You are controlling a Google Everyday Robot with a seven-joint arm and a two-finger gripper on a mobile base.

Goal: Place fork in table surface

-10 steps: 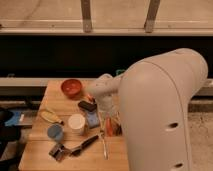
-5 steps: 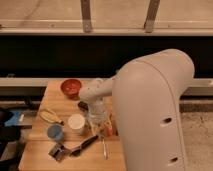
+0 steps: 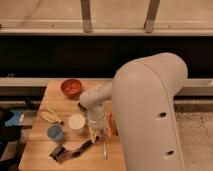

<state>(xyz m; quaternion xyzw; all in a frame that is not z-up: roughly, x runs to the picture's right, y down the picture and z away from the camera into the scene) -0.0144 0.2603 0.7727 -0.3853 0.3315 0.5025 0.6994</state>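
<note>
Arm [image 3: 150, 110] has swung left; gripper [image 3: 96, 134] fingers [image 3: 93, 133], seemingly parted and empty, hang beside fork [image 3: 105, 149].

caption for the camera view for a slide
Robot's gripper low over the table beside a white cup, fork lying flat near it.

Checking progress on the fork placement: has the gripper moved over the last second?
Yes. The gripper has moved toward the near edge of the table, away from the red bowl.
</note>
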